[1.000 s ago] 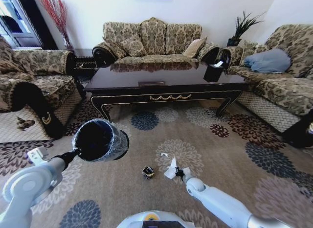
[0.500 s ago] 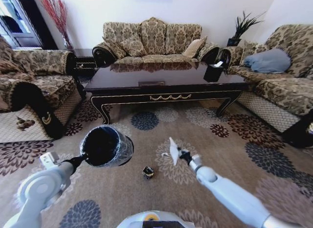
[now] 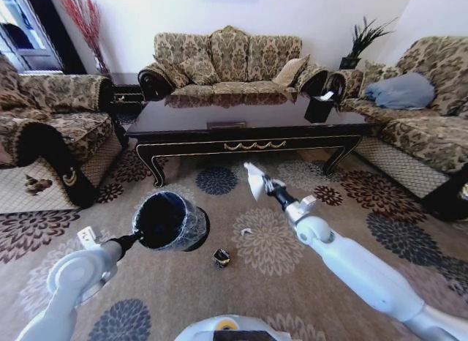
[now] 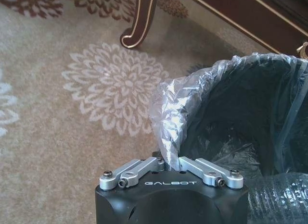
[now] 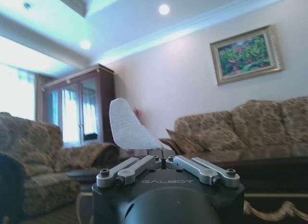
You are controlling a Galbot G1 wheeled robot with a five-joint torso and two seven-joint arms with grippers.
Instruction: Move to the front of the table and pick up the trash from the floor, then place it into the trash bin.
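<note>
My right gripper [image 3: 265, 184] is raised above the carpet in front of the dark table [image 3: 248, 129], shut on a white paper tissue [image 3: 255, 181]; the right wrist view shows the tissue [image 5: 129, 128] standing up from the closed fingers. My left gripper [image 3: 139, 238] is shut on the rim of the black trash bin [image 3: 170, 221] and holds it tilted above the floor, its mouth open toward me. The left wrist view shows the fingers pinching the bin's clear liner [image 4: 169, 123]. A small dark lump [image 3: 221, 257] and a tiny white scrap [image 3: 246, 230] lie on the carpet between the arms.
Sofas [image 3: 230, 59] ring the table on three sides. A small black tissue box [image 3: 319, 107] sits on the table's right end. A potted plant [image 3: 360, 42] stands at the back right. Patterned carpet [image 3: 351, 209] lies open in front of the table.
My right arm has lifted the tissue from the floor up and forward toward the table. My left arm has brought the bin rightward and a little lower.
</note>
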